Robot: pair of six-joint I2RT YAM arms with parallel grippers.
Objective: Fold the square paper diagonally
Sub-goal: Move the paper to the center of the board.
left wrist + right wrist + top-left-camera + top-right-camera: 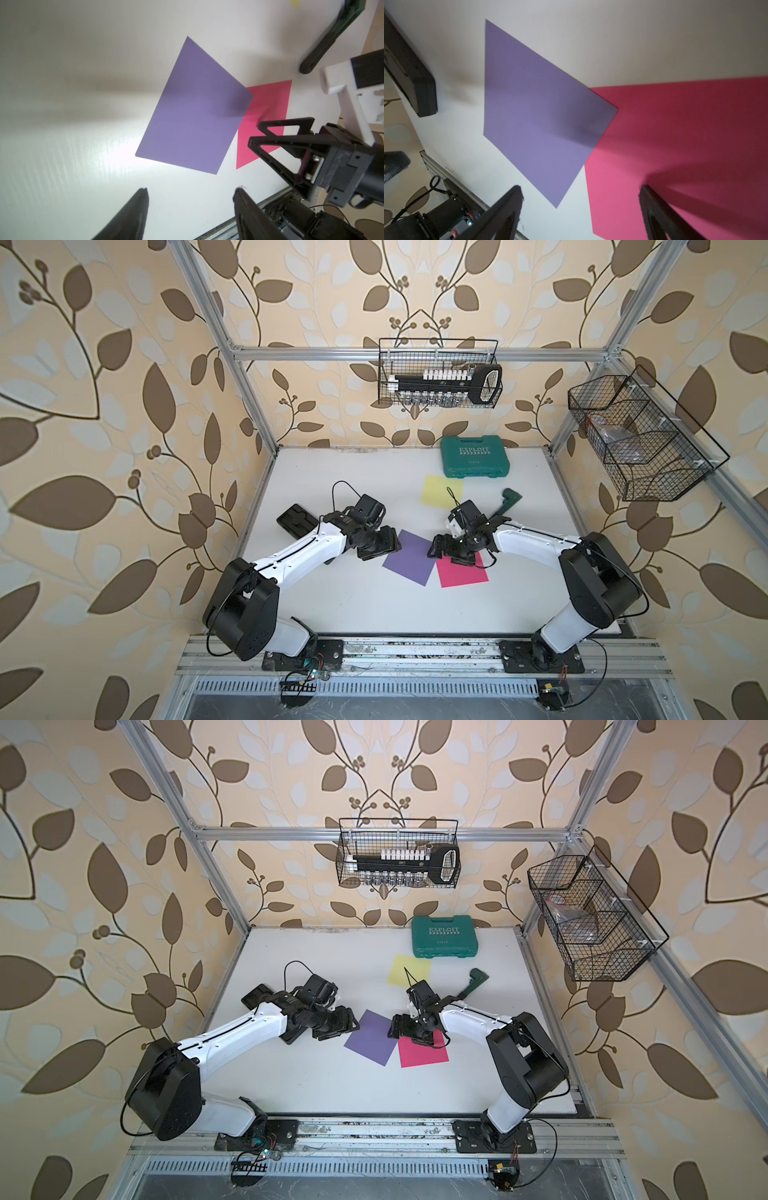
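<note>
- Left gripper and right gripper, closest to the lenses: both sets of jaws are spread wide, with nothing between them.
- White table: flat and matte, fenced by an aluminium frame, with leaf-patterned wallpaper behind.
- Green case: at 1 o'clock, against the far edge.
- Purple paper: at table centre, a touch toward 6 o'clock, lying flat and unfolded. Its sides are equal, so it has no long axis. It sits as a diamond, corners near 11, 2, 5 and 8 o'clock. The left gripper stands off its 10 o'clock edge and the right gripper by its 2 o'clock corner. The wrist views show both sets of tips clear of it.
- Pink paper: lies under the purple sheet's 2 o'clock corner and runs toward 4 o'clock.
- Yellow paper: at 1 o'clock, well apart.
- Clearance: bare table lies from 6 to 9 o'clock of the purple sheet.
</note>
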